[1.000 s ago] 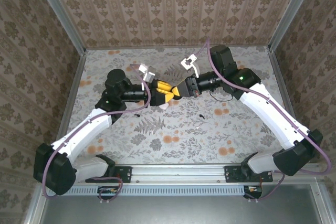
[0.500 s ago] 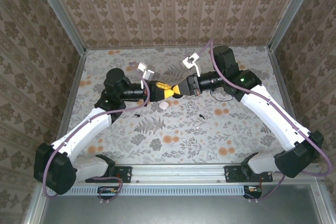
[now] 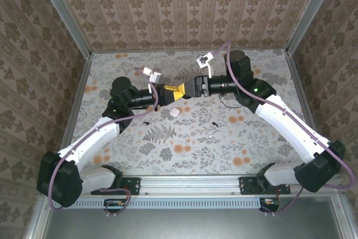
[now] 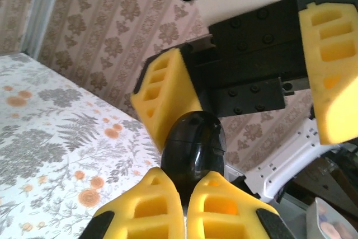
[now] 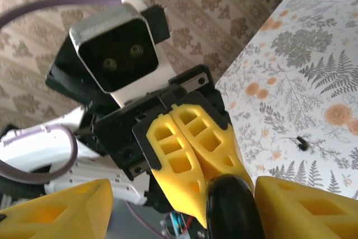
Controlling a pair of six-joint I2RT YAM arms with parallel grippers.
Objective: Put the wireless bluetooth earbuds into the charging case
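Your left gripper [image 4: 184, 197] is clamped on the glossy black charging case, held up off the table. Your right gripper [image 5: 182, 208] faces it with its fingers spread wide, one on each side of the case. A small white object lies on the floral table [image 3: 251, 149] just below both grippers.

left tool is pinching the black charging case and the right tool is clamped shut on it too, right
No: the right tool stands open, its jaws spread on either side of the black charging case, as the right wrist view shows. The left tool does pinch it.

A lab test booth: wallpaper-patterned walls [image 3: 184, 9], aluminium frame [image 3: 190, 183].
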